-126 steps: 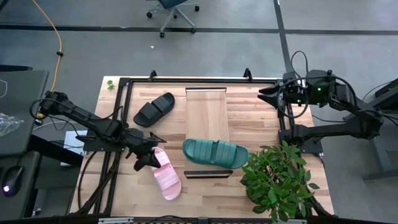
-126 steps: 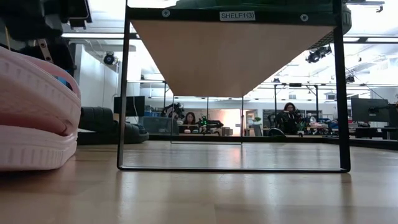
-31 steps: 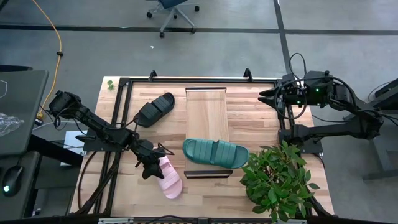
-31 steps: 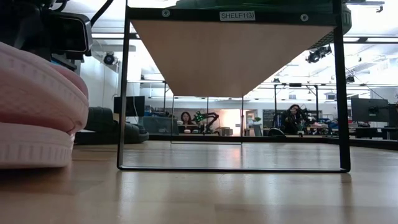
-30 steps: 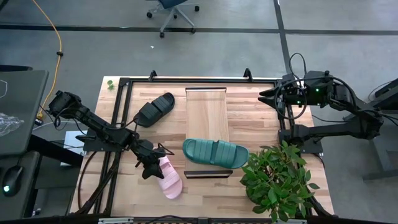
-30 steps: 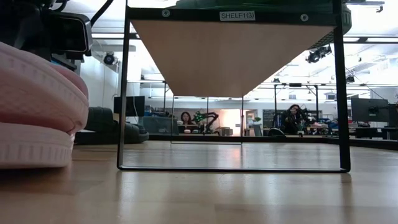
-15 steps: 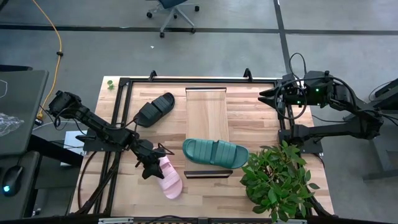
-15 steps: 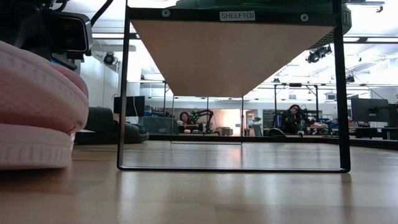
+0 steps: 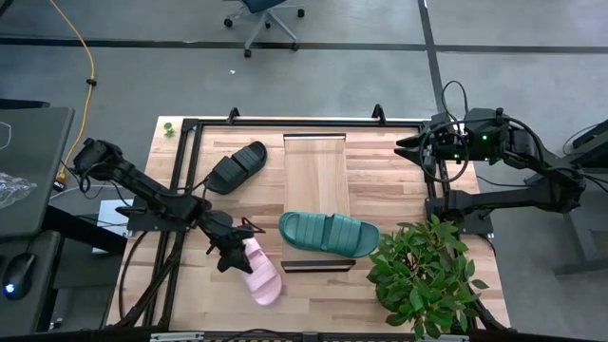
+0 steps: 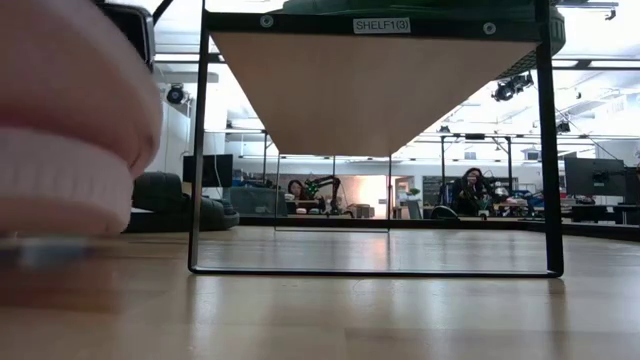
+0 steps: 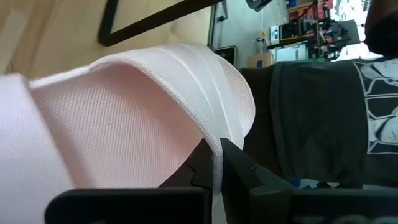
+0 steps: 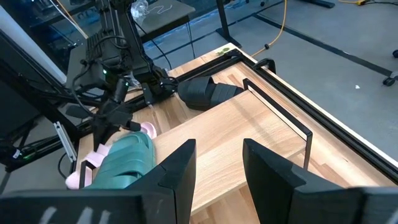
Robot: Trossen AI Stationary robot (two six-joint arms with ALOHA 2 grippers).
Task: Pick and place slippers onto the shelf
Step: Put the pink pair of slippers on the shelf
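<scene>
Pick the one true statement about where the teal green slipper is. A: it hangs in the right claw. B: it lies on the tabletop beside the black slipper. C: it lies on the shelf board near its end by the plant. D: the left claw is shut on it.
C: the high view shows the teal green slipper lying across the shelf, while the left claw is shut on the pink slipper.

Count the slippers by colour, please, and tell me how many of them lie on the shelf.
Teal green slipper: 1, on the shelf
Pale pink slipper: 1, off the shelf, gripped by the left gripper
Black slipper: 1, off the shelf
Total: 3 slippers, 1 on the shelf
</scene>
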